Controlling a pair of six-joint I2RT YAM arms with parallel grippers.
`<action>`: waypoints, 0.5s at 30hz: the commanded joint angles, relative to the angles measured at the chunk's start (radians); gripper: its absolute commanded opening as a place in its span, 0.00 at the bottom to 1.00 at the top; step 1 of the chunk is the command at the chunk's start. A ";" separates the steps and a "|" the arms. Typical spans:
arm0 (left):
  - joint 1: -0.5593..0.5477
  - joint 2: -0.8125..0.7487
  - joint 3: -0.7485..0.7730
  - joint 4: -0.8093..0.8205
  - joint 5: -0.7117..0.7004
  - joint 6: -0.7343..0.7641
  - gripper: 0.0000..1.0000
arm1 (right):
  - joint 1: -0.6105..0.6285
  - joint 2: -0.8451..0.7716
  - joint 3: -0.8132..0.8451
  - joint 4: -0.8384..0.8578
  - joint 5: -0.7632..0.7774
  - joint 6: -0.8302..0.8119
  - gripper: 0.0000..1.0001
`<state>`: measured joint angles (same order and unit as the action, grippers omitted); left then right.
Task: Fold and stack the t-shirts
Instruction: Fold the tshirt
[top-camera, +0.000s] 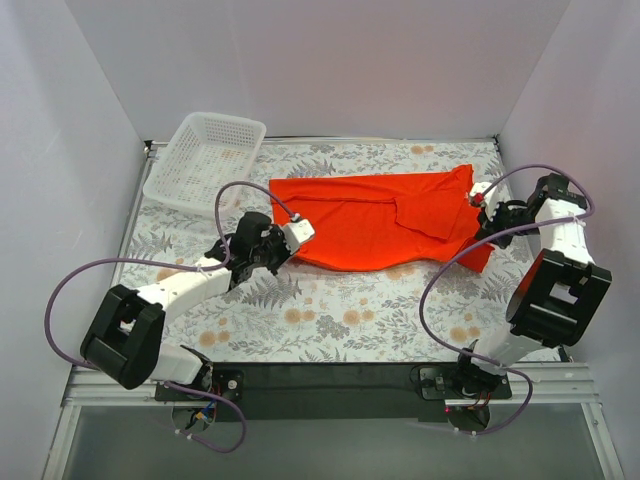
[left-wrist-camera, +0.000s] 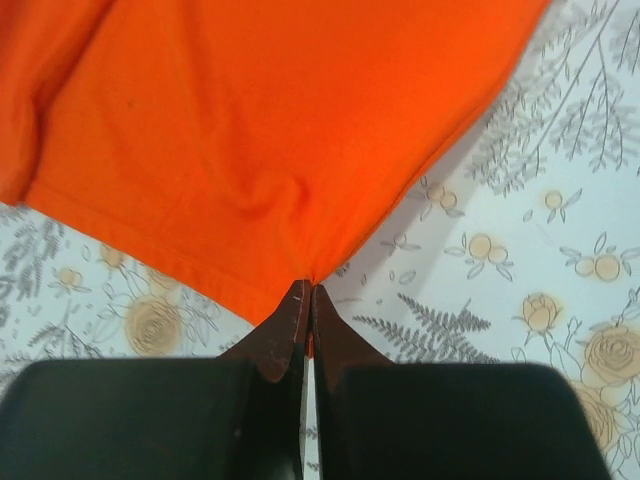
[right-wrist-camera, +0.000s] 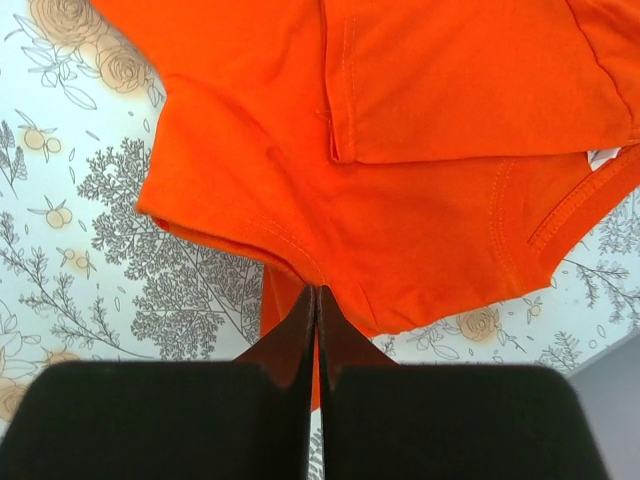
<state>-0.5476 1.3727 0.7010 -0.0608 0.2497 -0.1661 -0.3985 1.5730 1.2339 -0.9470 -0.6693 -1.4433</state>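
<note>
Right at its tips, the left gripper (left-wrist-camera: 308, 288) is pinched tight on a hem corner of the t-shirt (left-wrist-camera: 260, 130), with a sliver of orange showing between the closed fingers. The right gripper (right-wrist-camera: 315, 292) is clamped the same way on an edge at the other end, beside a sleeve and short of the collar. Just ahead of each pinch, wrinkles fan out and the cloth lifts a little off the table (top-camera: 330, 310). Between the two grippers the shirt lies stretched sideways, with one sleeve flap folded on top. Past the left gripper, off to its left, a basket (top-camera: 205, 160) sits near the shirt's far corner.

To fold well, I would raise both ends together at one height. The pull should be light, since thin fabric may slip from the tips. I would carry the near edge over to meet the far edge, clear of the basket, and let go only once the edges line up.
</note>
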 joint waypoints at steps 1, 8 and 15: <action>0.026 0.005 0.080 0.009 0.100 -0.021 0.00 | 0.009 0.047 0.077 -0.033 -0.062 0.073 0.01; 0.081 0.104 0.213 -0.022 0.154 -0.027 0.00 | 0.046 0.142 0.215 -0.010 -0.059 0.161 0.01; 0.133 0.245 0.330 -0.005 0.111 -0.065 0.00 | 0.114 0.261 0.366 0.046 -0.021 0.270 0.01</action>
<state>-0.4324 1.5734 0.9730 -0.0654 0.3737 -0.2096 -0.3130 1.8042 1.5242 -0.9318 -0.6872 -1.2491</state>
